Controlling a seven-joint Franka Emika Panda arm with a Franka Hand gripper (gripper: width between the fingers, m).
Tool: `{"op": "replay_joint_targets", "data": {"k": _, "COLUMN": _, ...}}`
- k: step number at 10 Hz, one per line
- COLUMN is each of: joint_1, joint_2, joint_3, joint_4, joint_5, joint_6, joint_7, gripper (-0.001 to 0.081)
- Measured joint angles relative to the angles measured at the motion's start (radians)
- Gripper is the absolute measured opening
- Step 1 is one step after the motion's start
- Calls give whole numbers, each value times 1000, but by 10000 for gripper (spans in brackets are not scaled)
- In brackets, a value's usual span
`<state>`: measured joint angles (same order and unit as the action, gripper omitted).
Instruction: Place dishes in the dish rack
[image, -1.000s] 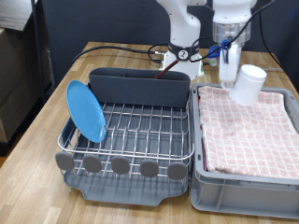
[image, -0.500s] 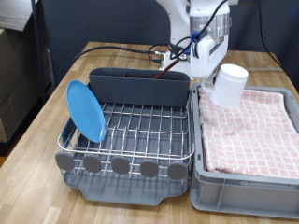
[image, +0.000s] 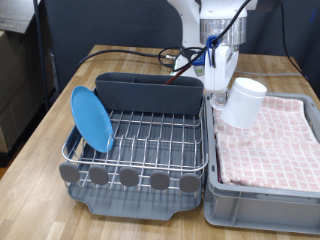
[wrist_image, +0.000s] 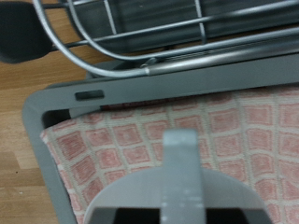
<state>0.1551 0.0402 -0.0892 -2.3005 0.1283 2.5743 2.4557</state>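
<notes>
My gripper (image: 218, 84) is shut on the white mug (image: 243, 102) and holds it tilted in the air. The mug hangs over the left edge of the grey crate, right beside the dish rack (image: 140, 140). In the wrist view a grey-white part of the mug (wrist_image: 179, 177) fills the lower middle, over the pink cloth (wrist_image: 112, 140). The light-blue plate (image: 90, 117) stands on edge in the rack's left side. The wooden spoon's handle sticks out of the caddy.
The dark grey caddy (image: 150, 92) sits at the rack's back, with round grey discs (image: 128, 177) along the rack's front. The grey crate (image: 262, 195) with pink checked cloth stands to the exterior view's right. Cables (image: 130, 52) lie behind the rack on the wooden table.
The gripper has carried the mug from the back of the crate toward the exterior view's left, close to the rack's right edge.
</notes>
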Motion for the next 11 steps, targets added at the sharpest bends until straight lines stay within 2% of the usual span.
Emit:
{"op": "replay_joint_targets", "data": {"k": 1, "joint_1": 0, "joint_2": 39, "joint_3": -3, "joint_4": 41, "joint_5": -10, "joint_6": 0, "joint_7": -56, "gripper": 72}}
{"op": "replay_joint_targets", "data": {"k": 3, "joint_1": 0, "joint_2": 39, "joint_3": -5, "joint_4": 40, "joint_5": -6, "joint_6": -1, "joint_7": -44, "gripper": 72}}
{"op": "replay_joint_targets", "data": {"k": 4, "joint_1": -2, "joint_2": 39, "joint_3": -10, "joint_4": 42, "joint_5": -5, "joint_6": -1, "joint_7": -97, "gripper": 72}}
{"op": "replay_joint_targets", "data": {"k": 7, "joint_1": -31, "joint_2": 42, "joint_3": -30, "joint_4": 87, "joint_5": -4, "joint_6": -59, "joint_7": -368, "gripper": 72}}
{"op": "replay_joint_targets", "data": {"k": 9, "joint_1": -53, "joint_2": 64, "joint_3": -40, "joint_4": 147, "joint_5": 3, "joint_6": -96, "joint_7": -520, "gripper": 72}}
{"op": "replay_joint_targets", "data": {"k": 11, "joint_1": -72, "joint_2": 115, "joint_3": -39, "joint_4": 228, "joint_5": 41, "joint_6": -134, "joint_7": -683, "gripper": 72}}
